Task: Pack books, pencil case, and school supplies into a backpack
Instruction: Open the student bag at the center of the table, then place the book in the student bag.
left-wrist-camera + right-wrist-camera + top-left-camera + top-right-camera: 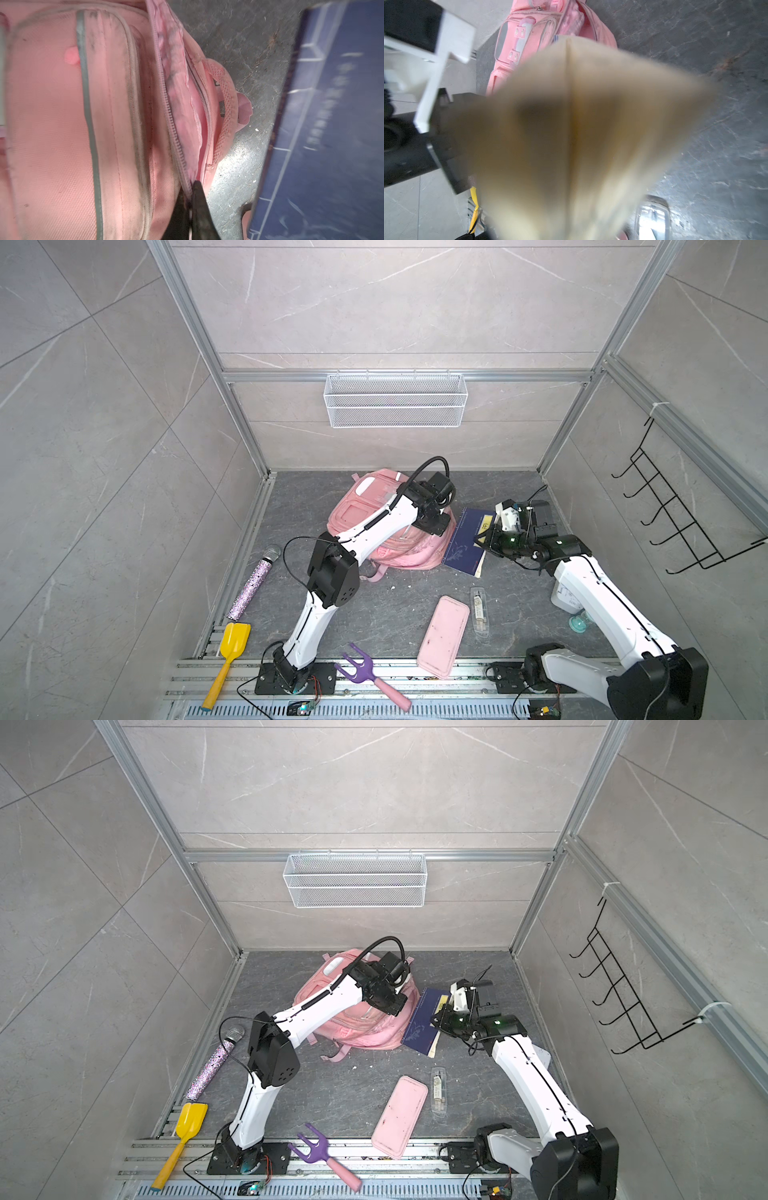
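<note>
The left pincer [191, 186] is pinched shut on the backpack [357, 510] at its open zip, far back on the worktop [395, 601]. The right pincer [483, 542] clamps the books [465, 539] (pages a blur in its wrist view) just beside the backpack. Case [443, 635] and packet [480, 610] lie side by side nearer the front

Right wrist view: books [571, 135] a pale blur, probably page edges. In both top views left arm [374, 526] hides backpack [353, 510] opening.
</note>
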Robot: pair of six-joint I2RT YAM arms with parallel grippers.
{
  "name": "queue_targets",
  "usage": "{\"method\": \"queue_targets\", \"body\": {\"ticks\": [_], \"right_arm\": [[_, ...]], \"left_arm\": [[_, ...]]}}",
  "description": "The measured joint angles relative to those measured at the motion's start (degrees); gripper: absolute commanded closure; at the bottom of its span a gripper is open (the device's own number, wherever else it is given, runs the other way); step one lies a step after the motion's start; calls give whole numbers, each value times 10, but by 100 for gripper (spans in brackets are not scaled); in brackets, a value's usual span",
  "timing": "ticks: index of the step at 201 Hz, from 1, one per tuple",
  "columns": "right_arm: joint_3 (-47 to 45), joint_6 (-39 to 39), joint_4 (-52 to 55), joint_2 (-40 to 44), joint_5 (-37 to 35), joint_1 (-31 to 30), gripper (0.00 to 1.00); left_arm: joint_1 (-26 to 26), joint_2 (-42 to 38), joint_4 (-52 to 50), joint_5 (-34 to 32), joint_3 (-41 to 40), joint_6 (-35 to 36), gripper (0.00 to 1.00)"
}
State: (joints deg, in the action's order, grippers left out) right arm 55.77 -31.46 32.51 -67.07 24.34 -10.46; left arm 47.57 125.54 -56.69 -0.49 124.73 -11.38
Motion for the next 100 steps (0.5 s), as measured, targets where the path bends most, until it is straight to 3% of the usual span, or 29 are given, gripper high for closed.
{"method": "queue_targets", "body": {"ticks": [55,100], "right_arm": [[-17,-85,-135,-65,90,0,100],[-31,-184,-289,-146,147,0,100]], "left_arm": [[0,-58,-50,-80,34,28,100],[-3,-93,-56,-99,34,29,100]]}}
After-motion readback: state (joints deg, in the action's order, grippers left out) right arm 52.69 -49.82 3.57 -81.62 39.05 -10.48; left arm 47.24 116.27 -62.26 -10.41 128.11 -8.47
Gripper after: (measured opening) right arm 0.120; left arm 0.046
